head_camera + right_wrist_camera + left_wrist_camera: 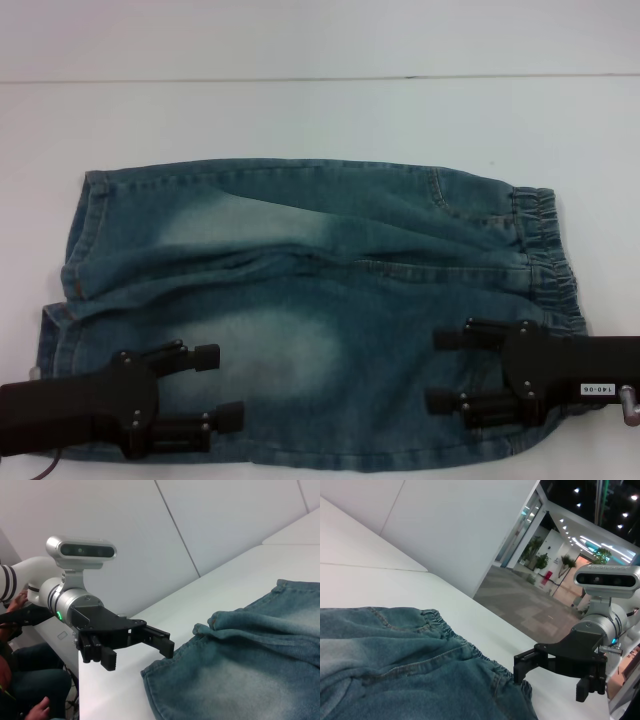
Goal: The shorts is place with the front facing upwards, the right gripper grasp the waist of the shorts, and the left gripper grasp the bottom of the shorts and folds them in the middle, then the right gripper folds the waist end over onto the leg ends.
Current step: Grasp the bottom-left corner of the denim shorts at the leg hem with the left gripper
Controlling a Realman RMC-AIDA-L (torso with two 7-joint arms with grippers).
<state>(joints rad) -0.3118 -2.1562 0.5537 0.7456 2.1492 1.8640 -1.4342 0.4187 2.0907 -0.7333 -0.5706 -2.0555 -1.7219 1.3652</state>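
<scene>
The left gripper [208,384] sat nearest the camera, low over the near leg of the shorts [320,310], its fingers apart and clamped on nothing. The right gripper [448,370] hovered likewise over the near waist side, fingers spread, also empty.

The shorts lay flat on the white table [300,110], front up, the waist [545,255] to the robot's right and the bottom of the shorts [70,300] to its left. Neither pincer had yet taken cloth, so the step in hand looked to be the grasp.

To do it well, each gripper would probably have to reach the near edge, catch both layers of denim, and lift together so the fold ran straight.

Bare table lay beyond the far edge. The near edge lay well back from the table's front, leaving a clear margin there.
</scene>
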